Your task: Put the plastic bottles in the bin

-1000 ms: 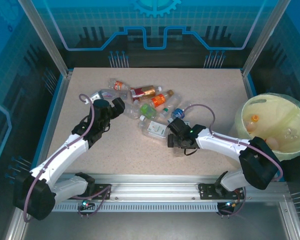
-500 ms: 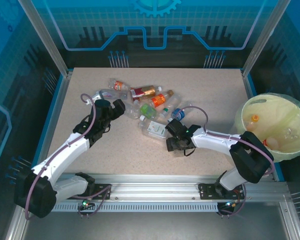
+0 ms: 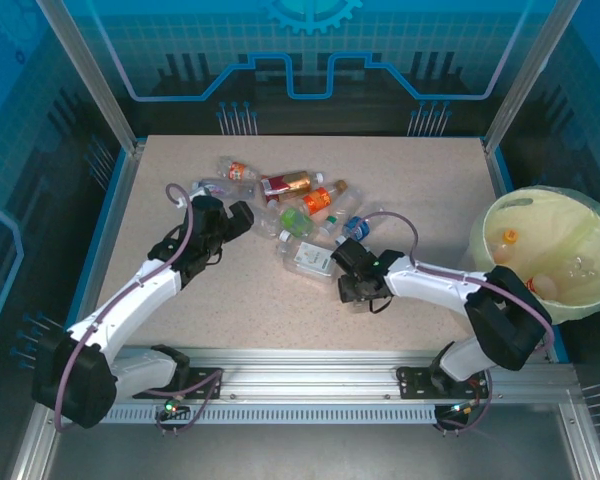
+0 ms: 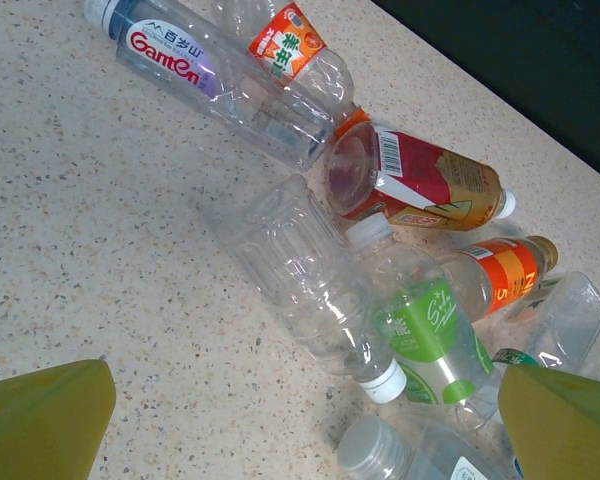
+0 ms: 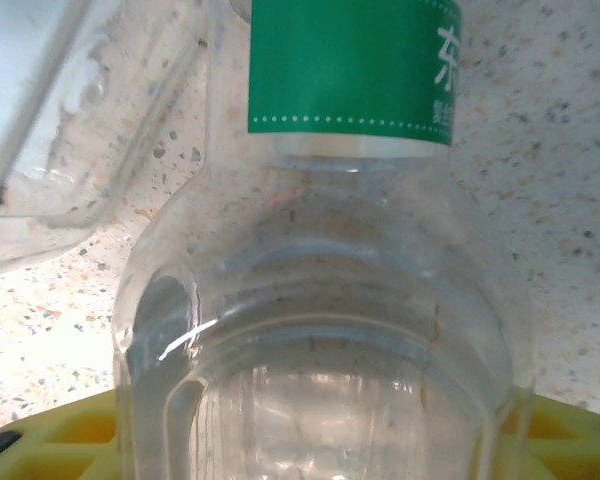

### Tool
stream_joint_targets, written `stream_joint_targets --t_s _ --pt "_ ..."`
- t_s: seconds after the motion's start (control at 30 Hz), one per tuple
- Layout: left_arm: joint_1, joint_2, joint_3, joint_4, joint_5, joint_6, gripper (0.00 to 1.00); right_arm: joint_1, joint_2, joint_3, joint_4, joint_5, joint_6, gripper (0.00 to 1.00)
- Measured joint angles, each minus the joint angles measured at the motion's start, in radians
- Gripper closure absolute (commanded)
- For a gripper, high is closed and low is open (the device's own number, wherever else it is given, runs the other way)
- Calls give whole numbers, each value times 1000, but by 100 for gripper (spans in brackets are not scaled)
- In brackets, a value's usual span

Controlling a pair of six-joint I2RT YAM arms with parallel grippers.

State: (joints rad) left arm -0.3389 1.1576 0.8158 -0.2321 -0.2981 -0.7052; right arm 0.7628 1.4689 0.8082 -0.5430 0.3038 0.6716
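Speckled beige table [image 3: 420, 170]: plastic bottles [image 3: 285, 184] heaped mid-frame, bin [image 3: 552, 222] at the right edge. My right pincer [image 5: 300, 440] flanks 1 green-labelled bottle [image 5: 320, 300]; squeezing or not, I cannot tell. My left pincer [image 4: 300, 385] is spread. The slick bottle could squirt free.

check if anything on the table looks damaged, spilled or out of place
No spill visible. The plastic bottles lie jumbled on their sides in a heap, none upright. The unlabelled clear bottle in the left wrist view looks dented and crumpled along its body.
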Motion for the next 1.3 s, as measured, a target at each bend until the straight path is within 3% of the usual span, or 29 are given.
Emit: stream_joint_targets --t_s 0.47,1.0,1.17,1.3 --pt "7 0 1 12 61 4 1 3 -283 122 -106 164 -56 58" --pt "9 0 1 20 72 4 1 -31 -467 486 -229 382 -361 60" --pt "9 5 1 20 72 4 1 -102 -532 534 -236 448 -457 60" --pt "9 7 1 20 80 3 1 -263 -575 541 -254 439 -494 61"
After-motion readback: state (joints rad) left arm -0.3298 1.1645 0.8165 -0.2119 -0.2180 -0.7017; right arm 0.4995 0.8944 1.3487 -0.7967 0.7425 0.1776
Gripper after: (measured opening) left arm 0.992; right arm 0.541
